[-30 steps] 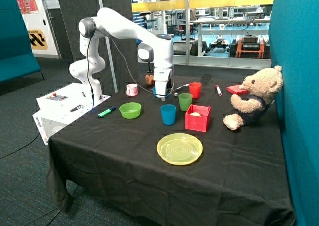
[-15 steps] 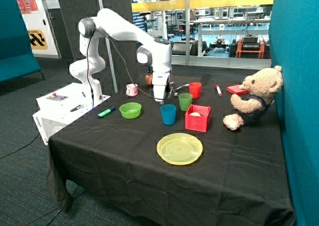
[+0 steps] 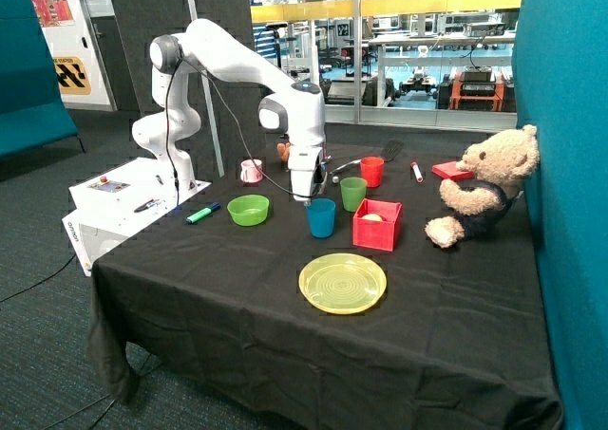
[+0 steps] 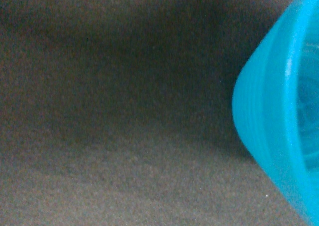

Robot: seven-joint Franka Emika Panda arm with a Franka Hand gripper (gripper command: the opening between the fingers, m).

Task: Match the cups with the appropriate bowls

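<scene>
Black cloth covers the tabletop [image 3: 218, 288], and everything on it sits around the hand [image 3: 307, 196], which hangs low just above the far rim of the blue cup [image 3: 321, 217]. Farthest out on the arm's base side lies a green marker [image 3: 202, 213], then the green bowl [image 3: 248, 209], standing apart from the hand with nothing in it. Behind the bowl is a small pink-white mug [image 3: 251, 171]. Whether the hand is open or closed cannot be told, and nothing can be seen in its hold. In the wrist view the blue cup [image 4: 284, 111] fills one edge, close up, with bare cloth beside it. Past the hand stands the green cup [image 3: 353, 194], a red cup [image 3: 372, 171] behind it, and a red box [image 3: 378, 225] just beside the blue cup. A yellow plate [image 3: 343, 283] lies nearer the front edge. A teddy bear [image 3: 483, 185] sits farthest off. The blue bowl does not show.
</scene>
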